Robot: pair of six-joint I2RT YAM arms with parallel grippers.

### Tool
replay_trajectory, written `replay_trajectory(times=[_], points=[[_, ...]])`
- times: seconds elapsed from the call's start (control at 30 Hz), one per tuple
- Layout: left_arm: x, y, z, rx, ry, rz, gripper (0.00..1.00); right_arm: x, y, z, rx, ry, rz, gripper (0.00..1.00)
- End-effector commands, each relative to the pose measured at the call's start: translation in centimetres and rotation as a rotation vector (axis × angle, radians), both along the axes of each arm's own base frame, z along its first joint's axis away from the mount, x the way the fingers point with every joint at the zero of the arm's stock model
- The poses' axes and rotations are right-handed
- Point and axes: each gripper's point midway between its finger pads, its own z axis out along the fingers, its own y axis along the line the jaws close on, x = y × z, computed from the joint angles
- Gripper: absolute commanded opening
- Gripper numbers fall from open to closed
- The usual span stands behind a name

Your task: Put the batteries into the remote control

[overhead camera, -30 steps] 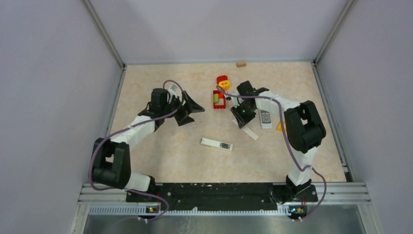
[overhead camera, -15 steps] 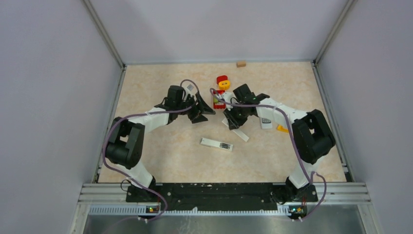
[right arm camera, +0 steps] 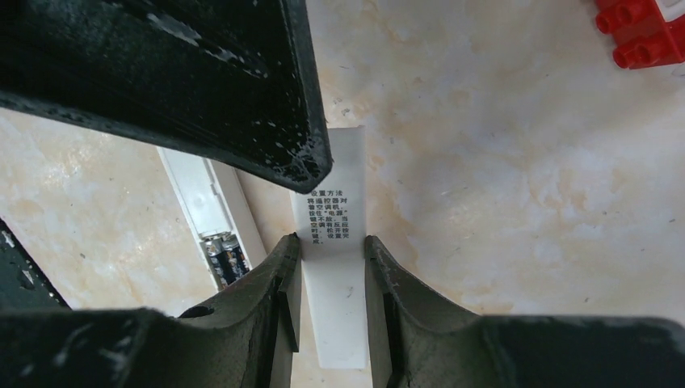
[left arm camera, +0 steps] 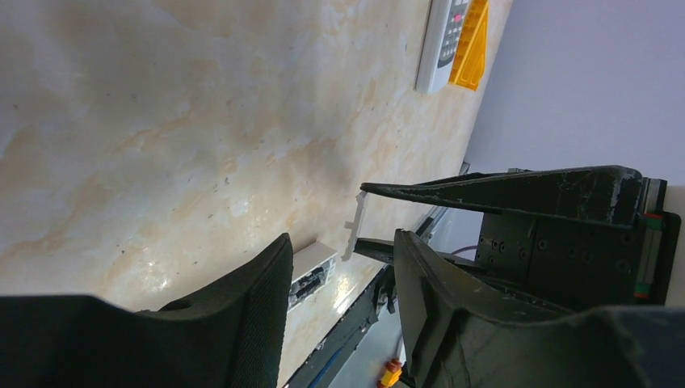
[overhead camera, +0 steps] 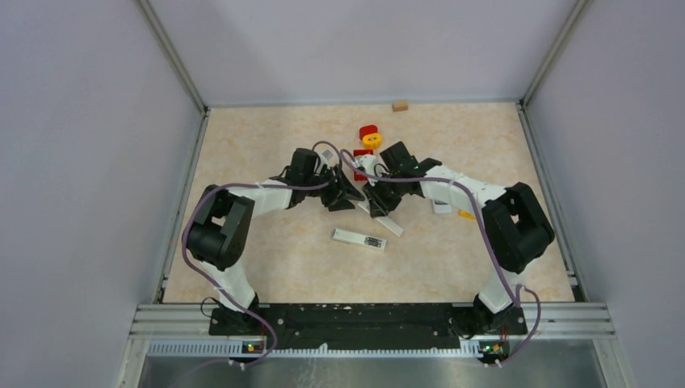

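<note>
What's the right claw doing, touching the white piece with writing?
Touching. In the right wrist view the right gripper squeezes the white piece between both fingers, no gap.

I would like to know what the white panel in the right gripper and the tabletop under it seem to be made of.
The white panel in the right gripper looks like thin moulded plastic, matte, with black printed text. The tabletop looks like glossy marble-patterned laminate or stone: beige veining and soft reflections; which, I cannot tell.

Overhead rear view, close wrist views, sharing remote (overhead camera: 359, 238)
</note>
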Motion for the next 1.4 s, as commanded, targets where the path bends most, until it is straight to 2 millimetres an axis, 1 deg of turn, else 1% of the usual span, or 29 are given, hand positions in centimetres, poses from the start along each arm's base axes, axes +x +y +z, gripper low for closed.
replay_trajectory(times=[0.0, 0.17, 0.23, 0.3, 0.37, 0.4, 0.43, 0.47, 0.5, 0.53, 0.57, 0.63, 0.67, 0.7, 0.77, 0.8, 0.83, 0.87, 0.93, 0.97, 1.03, 1.07, 1.1, 1.13, 1.2, 1.3, 1.37], points=[[1.0, -1.4, 2.0, -0.053, -0.067, -0.022, 0.52, 0.4, 2.0, 2.9, 0.084, -0.069, 0.054, 0.28], [0.6, -1.9, 1.7, -0.061, -0.053, -0.037, 0.44, 0.3, 2.2, 3.1, 0.092, -0.068, 0.058, 0.29], [0.3, -2.1, 1.6, -0.066, -0.055, -0.048, 0.38, 0.3, 2.3, 3.1, 0.098, -0.066, 0.055, 0.29], [0.0, -2.4, 1.8, -0.069, -0.063, -0.063, 0.29, 0.3, 2.5, 3.2, 0.107, -0.063, 0.053, 0.29], [-0.3, -2.5, 1.9, -0.070, -0.069, -0.073, 0.14, 0.2, 2.5, 3.3, 0.112, -0.063, 0.048, 0.29], [-0.5, -2.5, 2.0, -0.074, -0.070, -0.080, 0.05, 0.2, 2.5, 3.3, 0.114, -0.062, 0.043, 0.29], [-0.7, -2.5, 2.1, -0.078, -0.074, -0.086, 0.00, 0.2, 2.5, 3.3, 0.115, -0.060, 0.039, 0.29], [-0.8, -2.5, 2.2, -0.079, -0.079, -0.088, 0.00, 0.1, 2.4, 3.4, 0.116, -0.060, 0.033, 0.31], [-0.9, -2.4, 2.5, -0.080, -0.087, -0.091, 0.00, 0.1, 2.3, 3.5, 0.113, -0.060, 0.022, 0.34], [-0.9, -2.3, 2.7, -0.077, -0.098, -0.092, 0.00, 0.1, 2.1, 3.6, 0.109, -0.059, 0.007, 0.41], [-0.8, -2.0, 3.0, -0.072, -0.110, -0.088, 0.00, 0.1, 1.8, 3.9, 0.108, -0.061, -0.010, 0.49], [-0.6, -1.5, 3.8, -0.065, -0.140, -0.080, 0.00, -0.3, 1.6, 5.1, 0.139, -0.065, -0.047, 0.70], [-0.3, -1.1, 4.6, -0.069, -0.160, -0.070, 0.00, -0.5, 1.4, 6.1, 0.168, -0.064, -0.068, 0.77], [-0.2, -0.8, 5.2, -0.074, -0.172, -0.062, 0.00, -0.8, 1.2, 7.1, 0.199, -0.063, -0.087, 0.79], [0.2, -0.2, 6.5, -0.087, -0.198, -0.046, 0.00, -0.8, 0.7, 9.2, 0.274, -0.058, -0.178, 0.82], [0.3, 0.2, 7.2, -0.094, -0.207, -0.034, 0.00, -0.6, 0.2, 10.3, 0.324, -0.048, -0.247, 0.82], [0.5, 0.5, 8.0, -0.106, -0.215, -0.023, 0.00, -0.5, -0.4, 11.8, 0.394, -0.028, -0.338, 0.83], [0.6, 0.8, 8.9, -0.120, -0.225, -0.013, 0.00, -0.1, -1.1, 12.3, 0.436, -0.029, -0.397, 0.83], [0.7, 1.3, 10.6, -0.145, -0.244, 0.012, 0.00, 0.3, -2.5, 14.4, 0.588, 0.010, -0.592, 0.83], [0.7, 1.6, 11.5, -0.158, -0.257, 0.024, 0.00, 0.6, -3.1, 15.0, 0.658, 0.026, -0.685, 0.83], [0.7, 2.0, 13.1, -0.184, -0.280, 0.048, 0.00, 0.4, -3.7, 15.8, 0.808, 0.093, -0.817, 0.84], [0.7, 2.1, 13.9, -0.197, -0.290, 0.058, 0.00, 0.2, -3.8, 16.3, 0.891, 0.118, -0.853, 0.84], [0.7, 2.2, 14.7, -0.217, -0.298, 0.066, 0.00, -0.3, -3.9, 15.9, 0.962, 0.166, -0.888, 0.84], [0.5, 2.4, 15.4, -0.238, -0.304, 0.072, 0.00, -0.4, -3.7, 17.6, 1.085, 0.172, -0.871, 0.84], [0.2, 2.4, 16.7, -0.280, -0.307, 0.078, 0.00, -0.9, -3.8, 18.8, 1.214, 0.220, -0.869, 0.83], [-0.4, 2.6, 18.2, -0.338, -0.304, 0.085, 0.00, -1.2, -3.6, 20.4, 1.275, 0.236, -0.840, 0.78], [-0.7, 2.9, 19.1, -0.357, -0.318, 0.087, 0.00, -1.2, -3.5, 21.3, 1.292, 0.233, -0.824, 0.72]])
